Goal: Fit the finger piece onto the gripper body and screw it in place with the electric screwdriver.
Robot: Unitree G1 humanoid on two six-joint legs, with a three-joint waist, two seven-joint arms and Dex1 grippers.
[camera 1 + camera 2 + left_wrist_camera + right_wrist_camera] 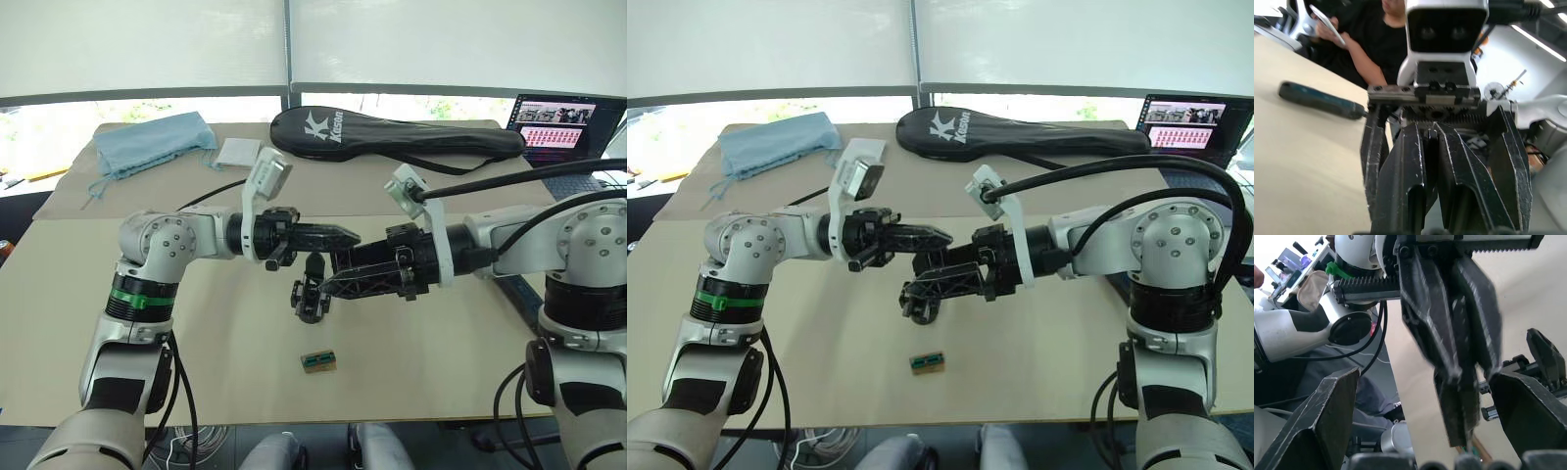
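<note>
The left gripper's [338,235] jaws pinched the finger piece [1462,401] between the right gripper's [328,286] wide jaws, beside the gripper body [312,294]; no screwing was done yet.

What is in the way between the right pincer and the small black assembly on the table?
The closed left pincer pokes into the open right pincer's gap, just above the assembly. Nothing else visible separates them; the assembly sits at the right pincer's tips.

gripper body [310,294] hemmed beneath both pincers

Gripper body [312,294] mid-table [147,392], small block [319,361] just before it, racket bag [392,135] far behind.
</note>
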